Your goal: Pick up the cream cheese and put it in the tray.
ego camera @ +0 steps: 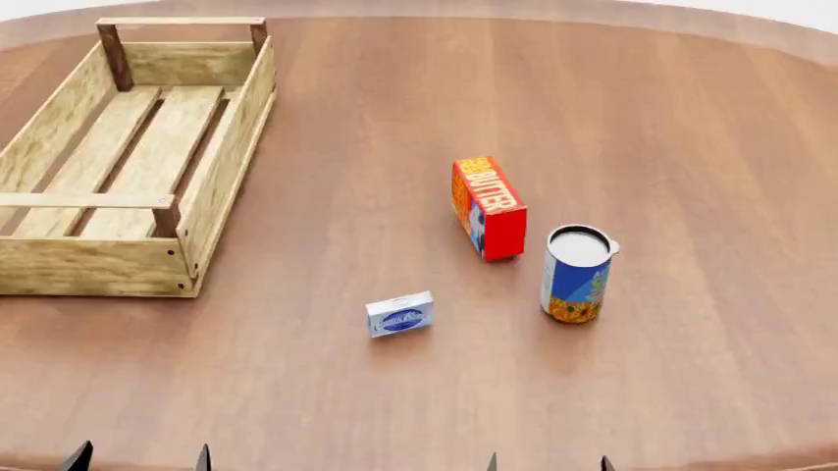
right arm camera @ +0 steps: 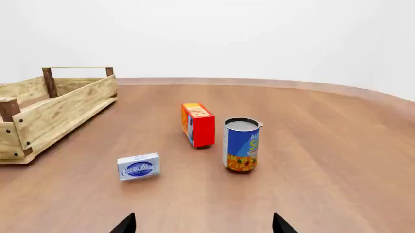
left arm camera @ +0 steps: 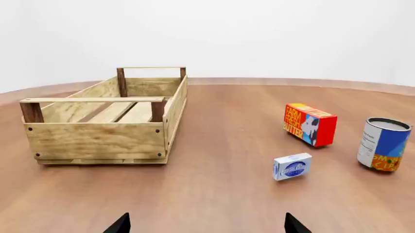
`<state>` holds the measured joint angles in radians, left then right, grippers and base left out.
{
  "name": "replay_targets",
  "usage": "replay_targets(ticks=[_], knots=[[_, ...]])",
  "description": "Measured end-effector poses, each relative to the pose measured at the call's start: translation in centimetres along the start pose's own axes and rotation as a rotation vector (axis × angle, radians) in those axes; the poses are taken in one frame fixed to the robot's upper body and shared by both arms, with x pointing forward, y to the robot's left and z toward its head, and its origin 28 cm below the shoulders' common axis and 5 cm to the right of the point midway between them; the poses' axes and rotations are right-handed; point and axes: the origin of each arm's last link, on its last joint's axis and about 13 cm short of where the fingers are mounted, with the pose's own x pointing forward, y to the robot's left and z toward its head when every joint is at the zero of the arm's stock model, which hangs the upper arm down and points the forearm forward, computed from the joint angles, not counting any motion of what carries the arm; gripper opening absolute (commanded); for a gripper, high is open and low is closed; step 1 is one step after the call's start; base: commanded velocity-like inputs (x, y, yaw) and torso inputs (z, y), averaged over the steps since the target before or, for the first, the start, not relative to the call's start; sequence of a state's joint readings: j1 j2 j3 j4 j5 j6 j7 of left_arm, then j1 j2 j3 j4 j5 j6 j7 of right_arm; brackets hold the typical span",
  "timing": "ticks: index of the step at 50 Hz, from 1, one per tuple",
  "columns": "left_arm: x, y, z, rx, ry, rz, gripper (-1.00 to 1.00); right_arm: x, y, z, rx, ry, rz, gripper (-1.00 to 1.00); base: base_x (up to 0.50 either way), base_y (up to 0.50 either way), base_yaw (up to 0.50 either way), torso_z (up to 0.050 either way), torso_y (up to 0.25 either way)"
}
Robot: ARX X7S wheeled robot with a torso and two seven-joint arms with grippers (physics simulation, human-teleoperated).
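You're at the start — nothing picked up. The cream cheese (ego camera: 399, 315) lies on the table (ego camera: 681, 118), between the tray (ego camera: 216, 196) and the can (ego camera: 576, 274). The left gripper (ego camera: 137, 457) and right gripper (ego camera: 548, 463) look spread and empty, though only tips show. Reach in next — open table surrounds it.

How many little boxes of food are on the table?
2. The small white-grey cream cheese box lies nearest the robot. The taller red-orange butter box stands farther back, beside the blue-orange can. None seems hidden.
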<state>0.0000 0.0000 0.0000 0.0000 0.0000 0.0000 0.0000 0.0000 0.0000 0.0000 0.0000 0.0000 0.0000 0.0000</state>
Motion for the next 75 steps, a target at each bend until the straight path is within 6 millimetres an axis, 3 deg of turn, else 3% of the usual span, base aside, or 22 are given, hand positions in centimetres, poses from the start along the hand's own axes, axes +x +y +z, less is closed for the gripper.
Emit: replay_targets(ticks=[20, 27, 37, 51, 63, 75], knots=[[-0.1, -0.1, 0.1, -0.010, -0.009, -0.017, 1.00, 0.1, 0.3, -0.2, -0.019, 0.003, 0.001, 1.00, 0.00, 0.00, 0.00, 0.000, 0.000], [0.0, 0.1, 0.7, 0.020, -0.067, -0.011, 1.00, 0.4, 0.2, 0.7, -0.038, -0.024, -0.008, 1.00, 0.00, 0.00, 0.00, 0.000, 0.000], [-0.4, 0.5, 3.4, 0.097, -0.307, 0.060, 1.00, 0.5, -0.1, 3.1, -0.078, -0.152, -0.073, 1.00, 0.00, 0.00, 0.00, 0.000, 0.000], [-1.8, 0.6, 6.1, 0.158, -0.679, 0.182, 1.00, -1.0, -0.8, 5.8, -0.132, -0.472, -0.231, 1.00, 0.00, 0.00, 0.00, 0.000, 0.000], [-2.6, 0.5, 6.6, 0.154, -0.818, 0.212, 1.00, -2.2, -0.8, 6.4, -0.146, -0.650, -0.294, 1.00, 0.00, 0.00, 0.00, 0.000, 0.000], [-3.0, 0.7, 6.5, 0.140, -0.878, 0.228, 1.00, -2.6, -0.8, 6.1, -0.151, -0.719, -0.324, 1.00, 0.00, 0.00, 0.00, 0.000, 0.000]])
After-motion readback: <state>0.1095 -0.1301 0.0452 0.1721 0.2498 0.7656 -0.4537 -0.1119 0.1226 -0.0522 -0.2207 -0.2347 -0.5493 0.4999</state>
